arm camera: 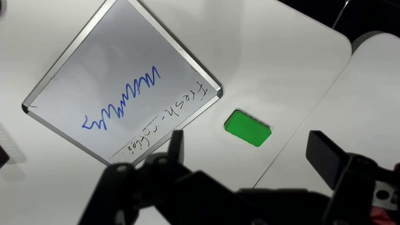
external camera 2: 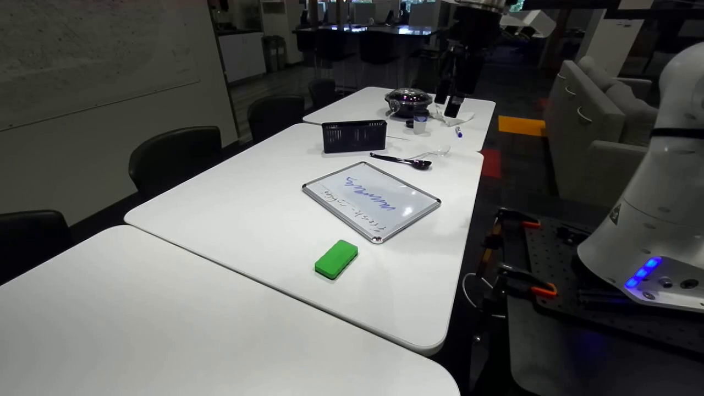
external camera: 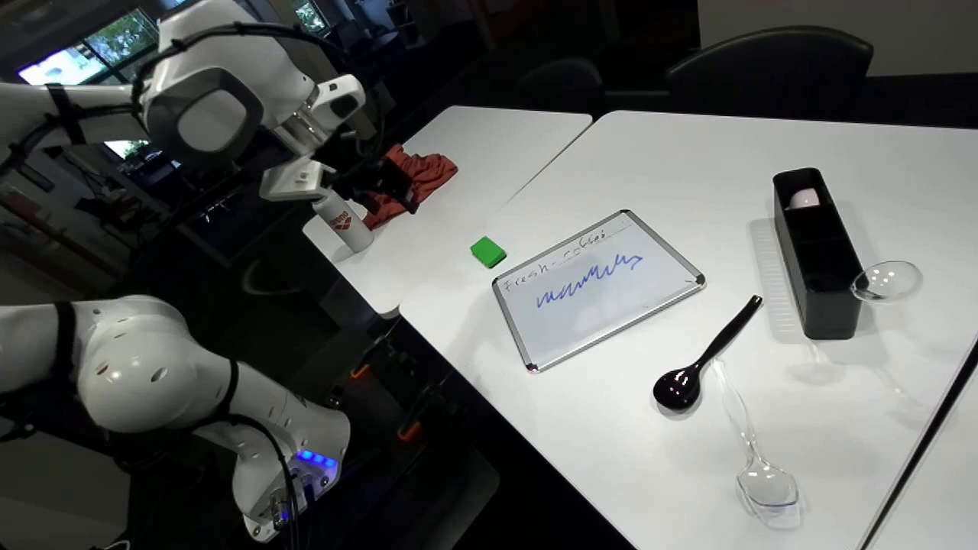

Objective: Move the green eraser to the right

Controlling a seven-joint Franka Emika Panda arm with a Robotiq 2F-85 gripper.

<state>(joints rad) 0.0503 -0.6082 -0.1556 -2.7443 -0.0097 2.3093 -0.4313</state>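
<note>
The green eraser point(external camera: 487, 252) lies flat on the white table, close to a corner of the small whiteboard point(external camera: 581, 321). Both also show in an exterior view, the eraser point(external camera 2: 336, 258) nearer the camera than the whiteboard point(external camera 2: 379, 192). My gripper point(external camera: 391, 200) is raised above the table; it also shows in an exterior view point(external camera 2: 447, 100). In the wrist view the gripper point(arm camera: 245, 137) is open and empty, its fingers wide apart. There the eraser point(arm camera: 247, 128) appears between and beyond the fingertips, not touched by them. The whiteboard point(arm camera: 125, 53) is left of it.
A black spoon point(external camera: 678, 388), a clear spoon point(external camera: 766, 481) and a long black box point(external camera: 829, 267) lie past the whiteboard. A red cloth point(external camera: 432, 169) and a white bottle point(external camera: 348, 221) are near the gripper. A table seam point(arm camera: 292, 136) runs beside the eraser.
</note>
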